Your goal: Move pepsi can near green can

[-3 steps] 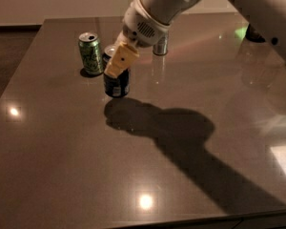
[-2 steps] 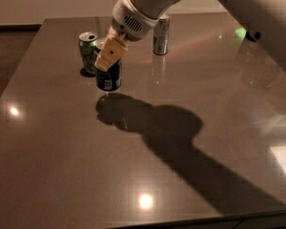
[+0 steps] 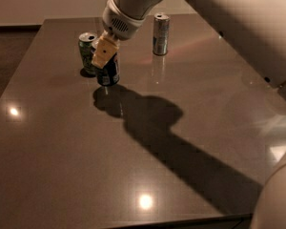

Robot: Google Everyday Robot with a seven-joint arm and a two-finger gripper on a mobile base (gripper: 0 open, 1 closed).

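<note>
The pepsi can [image 3: 109,74] is dark blue and stands on the dark table [image 3: 86,151] at the back left, right beside the green can [image 3: 86,49]. The green can is upright just behind and left of it, the two almost touching. My gripper [image 3: 103,56] comes down from the upper right and its tan fingers [image 3: 102,54] are closed around the top of the pepsi can. The can's top is hidden by the fingers.
A taller slim silver can [image 3: 159,34] stands at the back centre of the table. My white arm [image 3: 219,27] crosses the upper right and casts a large shadow across the table's middle. The table's left edge runs well to the left of the green can.
My gripper has carried the pepsi can leftward and toward the back, so it now sits right beside the green can.
</note>
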